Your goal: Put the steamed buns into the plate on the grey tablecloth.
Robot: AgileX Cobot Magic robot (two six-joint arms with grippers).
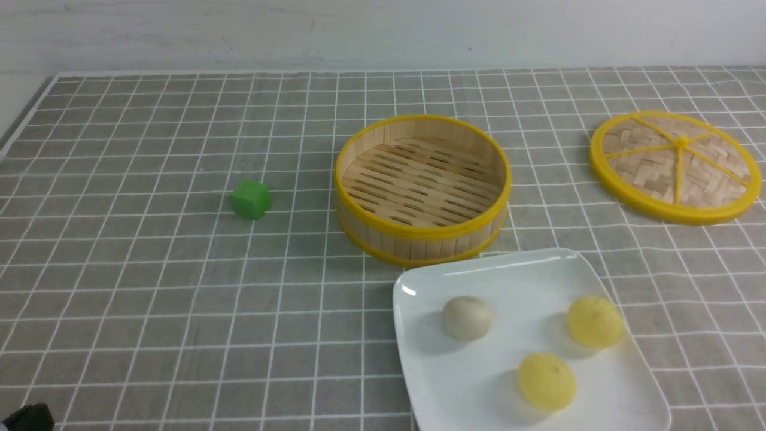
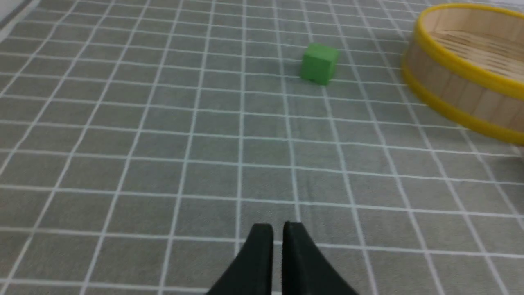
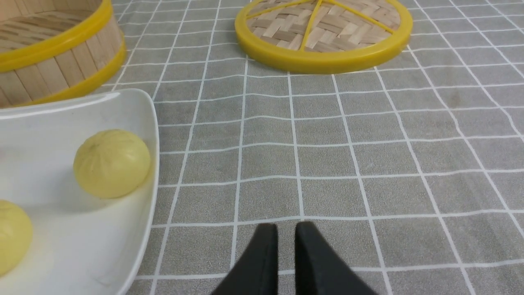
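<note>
Three steamed buns lie in the white square plate [image 1: 455, 281] on the grey tablecloth [image 1: 149, 299]: an off-white bun [image 1: 467, 318], a pale yellow bun [image 1: 595, 322] and another pale yellow bun [image 1: 547, 381]. The right wrist view shows the plate [image 3: 135, 119] with one yellow bun [image 3: 111, 163] and part of the other yellow bun [image 3: 12, 235]. My left gripper [image 2: 278, 233] is shut and empty, well above bare cloth; a dark bit of it shows in the front view [image 1: 27, 418]. My right gripper [image 3: 286, 235] is partly open and empty, over cloth beside the plate.
An empty bamboo steamer [image 1: 422, 187] with yellow rims stands behind the plate; it also shows in both wrist views [image 2: 470, 65] [image 3: 53, 53]. Its round woven lid [image 1: 676, 166] [image 3: 323, 35] lies at the far right. A green cube [image 1: 251, 199] [image 2: 319, 63] sits left of the steamer.
</note>
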